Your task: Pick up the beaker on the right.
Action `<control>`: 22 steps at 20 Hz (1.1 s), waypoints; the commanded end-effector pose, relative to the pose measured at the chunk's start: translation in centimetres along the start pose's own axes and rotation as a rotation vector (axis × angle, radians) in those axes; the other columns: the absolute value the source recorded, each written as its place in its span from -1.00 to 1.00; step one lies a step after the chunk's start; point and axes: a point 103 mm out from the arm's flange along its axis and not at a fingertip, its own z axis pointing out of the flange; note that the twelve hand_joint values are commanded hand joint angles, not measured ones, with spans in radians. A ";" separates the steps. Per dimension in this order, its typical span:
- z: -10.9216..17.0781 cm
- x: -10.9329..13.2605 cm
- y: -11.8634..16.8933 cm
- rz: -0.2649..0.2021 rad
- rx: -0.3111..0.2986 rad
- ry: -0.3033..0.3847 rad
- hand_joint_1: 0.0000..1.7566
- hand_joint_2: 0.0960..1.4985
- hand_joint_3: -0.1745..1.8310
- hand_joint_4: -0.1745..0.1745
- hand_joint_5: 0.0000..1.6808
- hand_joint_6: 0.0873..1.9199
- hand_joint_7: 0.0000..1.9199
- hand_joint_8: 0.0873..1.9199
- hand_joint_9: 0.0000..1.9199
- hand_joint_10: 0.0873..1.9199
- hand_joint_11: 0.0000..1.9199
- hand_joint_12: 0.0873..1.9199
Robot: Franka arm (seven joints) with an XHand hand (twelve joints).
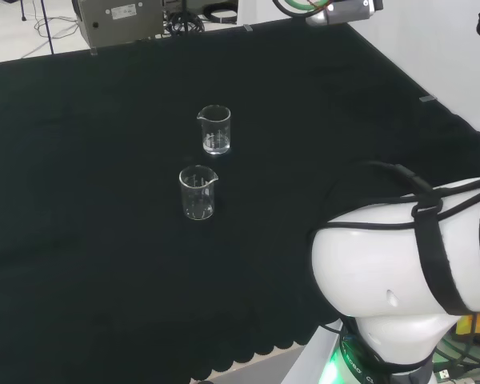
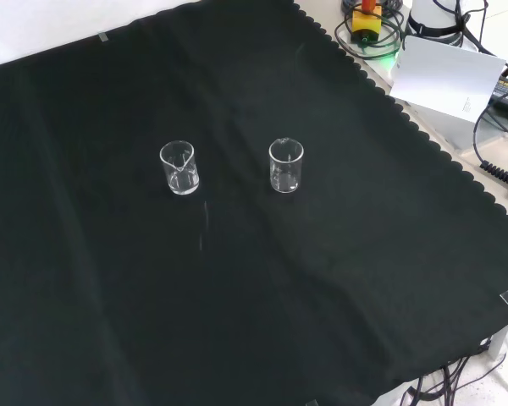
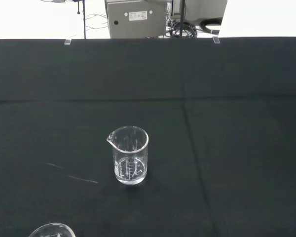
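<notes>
Two small clear glass beakers stand upright on the black cloth, both apparently empty. In the head view one beaker (image 1: pixel 214 130) is farther off and the other beaker (image 1: pixel 198 193) stands nearer, slightly to the left. Seen from the front they are side by side: the farther one is the left beaker (image 2: pixel 179 167), with its spout toward the camera, and the nearer one is the right beaker (image 2: pixel 285 165). The wrist view has one beaker (image 3: pixel 129 155) in the middle distance and the rim of the second beaker (image 3: pixel 52 230) at the picture's edge.
The arm's own white link (image 1: pixel 408 264) bulks at the right of the head view. A grey box (image 1: pixel 120 20) stands beyond the cloth's far edge. Near the scalloped cloth edge (image 2: pixel 423 135) lie cables and a white card (image 2: pixel 447 76).
</notes>
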 end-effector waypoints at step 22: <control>21.1 -6.6 19.9 -0.099 0.111 0.315 -0.25 0.03 -0.33 -0.23 -0.64 -1.00 -0.91 -0.38 -0.75 -0.32 -1.00 0.33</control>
